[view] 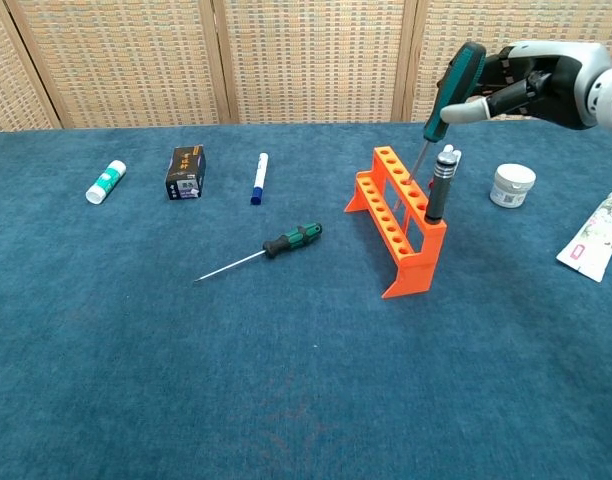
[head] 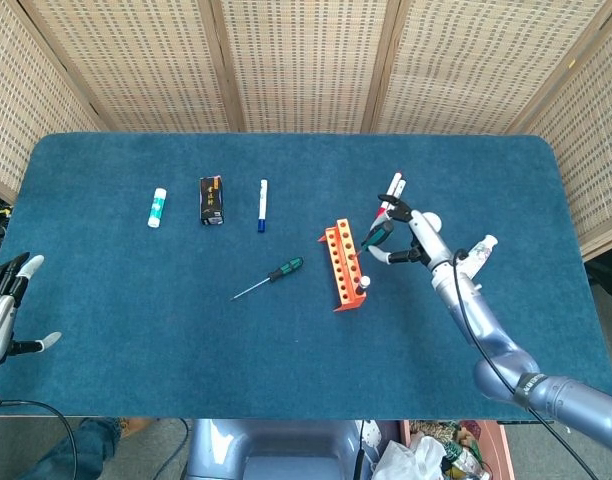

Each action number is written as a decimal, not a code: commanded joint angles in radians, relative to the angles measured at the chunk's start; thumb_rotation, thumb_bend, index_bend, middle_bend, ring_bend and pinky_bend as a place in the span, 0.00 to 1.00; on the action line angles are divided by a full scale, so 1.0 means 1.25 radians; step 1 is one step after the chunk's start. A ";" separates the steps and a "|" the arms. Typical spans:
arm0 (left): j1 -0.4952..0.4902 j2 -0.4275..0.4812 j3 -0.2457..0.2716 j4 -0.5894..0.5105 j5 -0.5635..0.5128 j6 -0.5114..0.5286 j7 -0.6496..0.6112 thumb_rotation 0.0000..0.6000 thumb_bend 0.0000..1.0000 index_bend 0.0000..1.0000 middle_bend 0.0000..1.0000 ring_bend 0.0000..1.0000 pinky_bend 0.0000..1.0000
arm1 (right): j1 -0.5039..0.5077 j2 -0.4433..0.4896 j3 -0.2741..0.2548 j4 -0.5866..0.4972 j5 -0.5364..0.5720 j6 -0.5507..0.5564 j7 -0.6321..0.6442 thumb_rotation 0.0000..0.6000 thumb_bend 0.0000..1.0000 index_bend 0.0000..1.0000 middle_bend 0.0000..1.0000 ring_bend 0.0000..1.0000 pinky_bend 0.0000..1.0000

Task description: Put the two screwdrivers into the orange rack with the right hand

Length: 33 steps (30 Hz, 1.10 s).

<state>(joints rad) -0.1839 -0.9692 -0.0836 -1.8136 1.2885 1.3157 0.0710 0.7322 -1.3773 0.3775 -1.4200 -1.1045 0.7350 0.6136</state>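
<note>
The orange rack (view: 398, 215) (head: 342, 264) stands right of the table's middle, with a black-handled tool (view: 441, 185) upright in its near end. My right hand (view: 534, 83) (head: 406, 236) pinches a green-and-black screwdriver (view: 452, 92) (head: 377, 236) by the handle, tilted, its shaft reaching down into the rack's top holes. A second green-and-black screwdriver (view: 264, 250) (head: 272, 277) lies flat on the cloth left of the rack. My left hand (head: 0, 309) hangs off the table's left edge, fingers apart and holding nothing.
At the back left lie a glue stick (view: 105, 181), a small black box (view: 185, 172) and a blue-tipped marker (view: 258, 178). A white jar (view: 512, 185) and a tube (view: 597, 239) sit right of the rack. The blue table's edge (head: 286, 418) runs along the front.
</note>
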 commanded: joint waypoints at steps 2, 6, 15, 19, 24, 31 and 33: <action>0.001 0.001 0.000 0.000 0.000 0.001 -0.002 1.00 0.00 0.00 0.00 0.00 0.00 | 0.003 -0.008 -0.007 0.007 -0.006 0.001 -0.012 1.00 0.43 0.68 0.08 0.00 0.08; 0.000 0.002 0.000 0.001 0.000 0.000 -0.005 1.00 0.00 0.00 0.00 0.00 0.00 | 0.007 -0.018 -0.017 0.017 -0.013 0.002 -0.035 1.00 0.43 0.68 0.08 0.00 0.08; 0.000 0.003 -0.001 0.001 0.000 -0.001 -0.009 1.00 0.00 0.00 0.00 0.00 0.00 | 0.021 -0.036 -0.033 0.041 -0.004 -0.003 -0.093 1.00 0.43 0.68 0.08 0.00 0.08; 0.000 0.003 0.000 0.001 0.001 -0.002 -0.010 1.00 0.00 0.00 0.00 0.00 0.00 | 0.027 -0.040 -0.032 0.046 0.011 -0.012 -0.107 1.00 0.43 0.68 0.08 0.00 0.08; -0.001 0.004 0.000 0.001 0.000 -0.003 -0.010 1.00 0.00 0.00 0.00 0.00 0.00 | 0.034 -0.045 -0.029 0.050 0.026 -0.020 -0.121 1.00 0.43 0.68 0.08 0.00 0.08; -0.001 0.004 -0.001 0.002 -0.001 -0.004 -0.011 1.00 0.00 0.00 0.00 0.00 0.00 | 0.044 -0.048 -0.030 0.047 0.038 -0.033 -0.140 1.00 0.43 0.68 0.08 0.00 0.08; -0.001 0.004 -0.001 0.002 -0.001 -0.004 -0.011 1.00 0.00 0.00 0.00 0.00 0.00 | 0.046 -0.050 -0.029 0.047 0.040 -0.034 -0.144 1.00 0.43 0.68 0.08 0.00 0.08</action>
<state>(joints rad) -0.1851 -0.9636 -0.0843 -1.8107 1.2878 1.3104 0.0569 0.7886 -1.4392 0.3406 -1.3610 -1.0555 0.6929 0.4347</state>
